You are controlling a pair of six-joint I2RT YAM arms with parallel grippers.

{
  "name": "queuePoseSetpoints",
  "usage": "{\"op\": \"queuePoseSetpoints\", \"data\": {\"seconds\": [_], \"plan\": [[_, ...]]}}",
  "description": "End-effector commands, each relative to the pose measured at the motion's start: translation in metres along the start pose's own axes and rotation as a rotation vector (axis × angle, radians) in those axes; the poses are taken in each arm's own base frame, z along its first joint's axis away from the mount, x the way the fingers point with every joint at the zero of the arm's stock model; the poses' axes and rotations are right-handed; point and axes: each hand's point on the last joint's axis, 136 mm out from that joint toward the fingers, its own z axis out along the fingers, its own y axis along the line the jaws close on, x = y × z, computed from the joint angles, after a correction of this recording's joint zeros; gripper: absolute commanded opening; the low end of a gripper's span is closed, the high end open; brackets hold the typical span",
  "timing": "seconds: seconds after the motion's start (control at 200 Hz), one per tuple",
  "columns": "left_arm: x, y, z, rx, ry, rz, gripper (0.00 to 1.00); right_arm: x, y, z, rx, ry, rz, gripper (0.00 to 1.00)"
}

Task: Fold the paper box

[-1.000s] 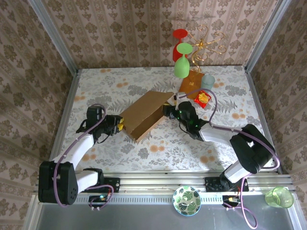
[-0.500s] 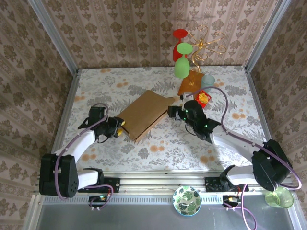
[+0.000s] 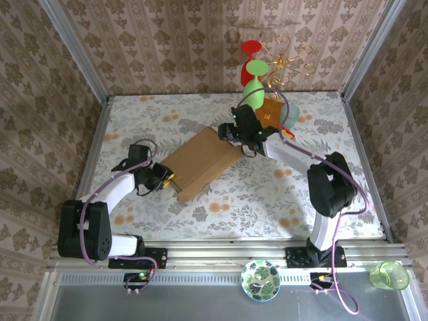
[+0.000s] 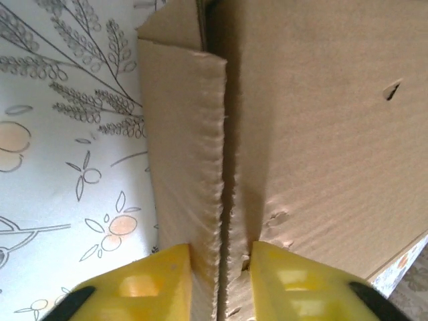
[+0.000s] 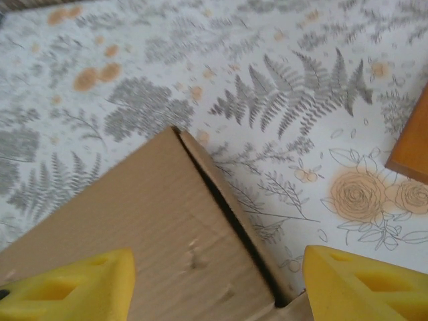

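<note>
The paper box (image 3: 200,164) is a plain brown cardboard mailer lying slantwise mid-table with its lid folded down. My left gripper (image 3: 164,179) is at the box's near-left end. In the left wrist view its yellow fingers (image 4: 144,284) are a little apart around the box's side wall and lid edge (image 4: 200,167), so the left gripper (image 4: 221,281) is closing but not yet shut on the cardboard. My right gripper (image 3: 231,132) hovers over the far right corner. In the right wrist view that gripper (image 5: 221,287) stands open, its fingers wide apart on either side of the box corner (image 5: 167,221).
An orange-brown packet (image 3: 267,114) lies just behind the right gripper, also seen as the orange-brown packet (image 5: 411,147). A red snack packet (image 3: 284,137), a pale cup (image 3: 291,112) and a gold rack with green (image 3: 254,90) and red glasses stand at the back. A green cup (image 3: 389,274) and plate (image 3: 261,279) sit on the near rail.
The right arm swung from the box's right side up to its far corner. The lid has come down flatter. The left gripper is part open and still closing at the near-left edge.
</note>
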Motion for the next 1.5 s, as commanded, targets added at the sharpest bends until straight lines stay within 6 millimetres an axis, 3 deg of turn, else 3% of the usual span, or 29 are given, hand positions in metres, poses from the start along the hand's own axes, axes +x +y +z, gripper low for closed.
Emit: {"op": "queuePoseSetpoints", "data": {"seconds": [0.0, 0.16, 0.365, 0.615, 0.715, 0.91, 1.495], "plan": [[-0.008, 0.023, -0.002, -0.103, -0.007, 0.086, 0.17, 0.027, -0.009, 0.004, -0.002, 0.144, -0.011, 0.68], [-0.024, 0.03, -0.008, -0.122, 0.01, 0.19, 0.15, 0.039, -0.019, 0.0, -0.016, 0.19, -0.003, 0.69], [-0.045, 0.019, -0.004, -0.127, 0.098, 0.389, 0.11, 0.061, -0.008, 0.002, -0.116, 0.283, -0.085, 0.72], [-0.054, 0.027, -0.002, -0.154, 0.157, 0.521, 0.03, 0.055, -0.003, 0.004, -0.248, 0.343, -0.017, 0.76], [-0.053, 0.027, -0.004, -0.134, 0.183, 0.559, 0.0, 0.061, -0.001, 0.007, -0.298, 0.392, 0.026, 0.76], [-0.05, 0.031, 0.0, -0.101, 0.243, 0.59, 0.0, 0.078, -0.008, 0.011, -0.347, 0.452, 0.158, 0.78], [-0.056, 0.045, 0.004, 0.003, 0.263, 0.51, 0.0, 0.105, 0.01, 0.025, -0.56, 0.54, 0.344, 0.88]]}}
